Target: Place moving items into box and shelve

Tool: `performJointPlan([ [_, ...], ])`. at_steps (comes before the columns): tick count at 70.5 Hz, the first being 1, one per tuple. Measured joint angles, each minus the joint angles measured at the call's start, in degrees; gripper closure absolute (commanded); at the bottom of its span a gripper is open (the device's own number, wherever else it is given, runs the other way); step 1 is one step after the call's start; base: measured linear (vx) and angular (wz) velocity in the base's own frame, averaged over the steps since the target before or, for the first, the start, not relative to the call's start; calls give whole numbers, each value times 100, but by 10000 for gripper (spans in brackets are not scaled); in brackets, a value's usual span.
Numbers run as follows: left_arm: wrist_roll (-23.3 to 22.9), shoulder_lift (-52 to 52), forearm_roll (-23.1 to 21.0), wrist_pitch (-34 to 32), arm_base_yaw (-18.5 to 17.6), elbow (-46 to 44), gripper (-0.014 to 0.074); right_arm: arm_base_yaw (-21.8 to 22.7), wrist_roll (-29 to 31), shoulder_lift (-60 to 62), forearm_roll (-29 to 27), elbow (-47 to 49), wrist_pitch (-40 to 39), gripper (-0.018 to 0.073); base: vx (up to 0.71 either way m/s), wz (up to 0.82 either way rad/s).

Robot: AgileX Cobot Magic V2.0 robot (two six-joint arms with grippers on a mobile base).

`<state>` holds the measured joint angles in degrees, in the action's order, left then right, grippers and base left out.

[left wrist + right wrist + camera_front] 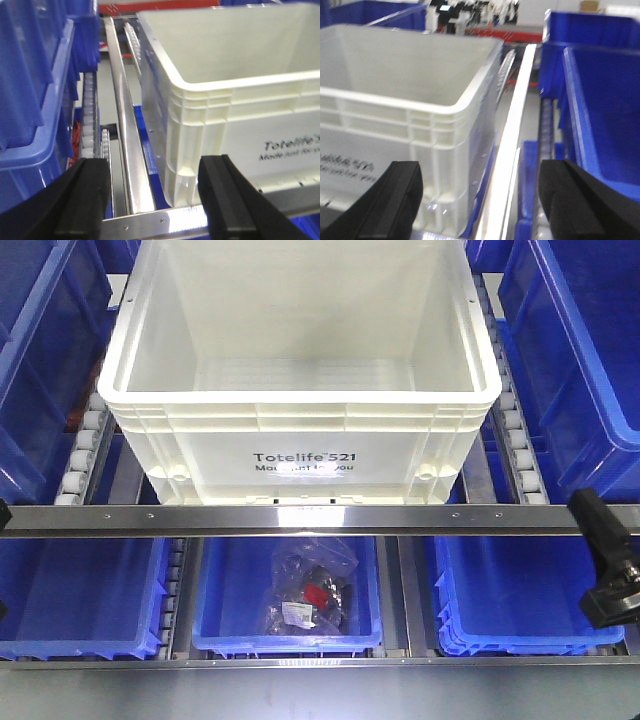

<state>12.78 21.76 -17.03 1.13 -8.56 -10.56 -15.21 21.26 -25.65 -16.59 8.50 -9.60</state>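
From the front, the white box [300,390] sat on the roller shelf [85,455], its printed face right up against the steel front rail [300,518], blue bins [575,350] flanking it on both sides. Its floor looked bare as far as I could see, and the near part of that floor was hidden behind the front wall, so I couldn't say whether the bun toys were in there. Both pincers showed, the right a black shape at the right edge by the rail, the left just a small black tip at the left edge. In the lower row, a blue bin [288,605] held a clear bag of parts.

On the left wrist view, the left pincer [155,200] was spread wide, holding nothing, its gap facing the box's near left corner. My worry: pushing from there, a finger could snag the rail or skew the box on the rollers.

On the right wrist view, blurred, the right pincer [485,200] also gaped wide and empty, off the box's right corner. An uneven shove could jam the box against a side bin.
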Motion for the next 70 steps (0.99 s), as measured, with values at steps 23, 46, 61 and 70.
performJointPlan([
  [23, 0, 168, -430, -326, 0, 202, 116, 0, 7, -432, 182, -70, -855, 60, 0, 0],
  [46, 13, 168, -435, -354, 0, 202, 625, 0, 1, -432, 187, -70, -877, 577, 0, 0],
  [61, 19, 168, -435, -354, 0, 202, 624, 0, 1, -432, 187, -70, -871, 575, 0, 0],
  [70, 19, 168, -435, -354, 0, 202, 624, 0, 1, -432, 187, -70, -871, 575, 0, 0],
])
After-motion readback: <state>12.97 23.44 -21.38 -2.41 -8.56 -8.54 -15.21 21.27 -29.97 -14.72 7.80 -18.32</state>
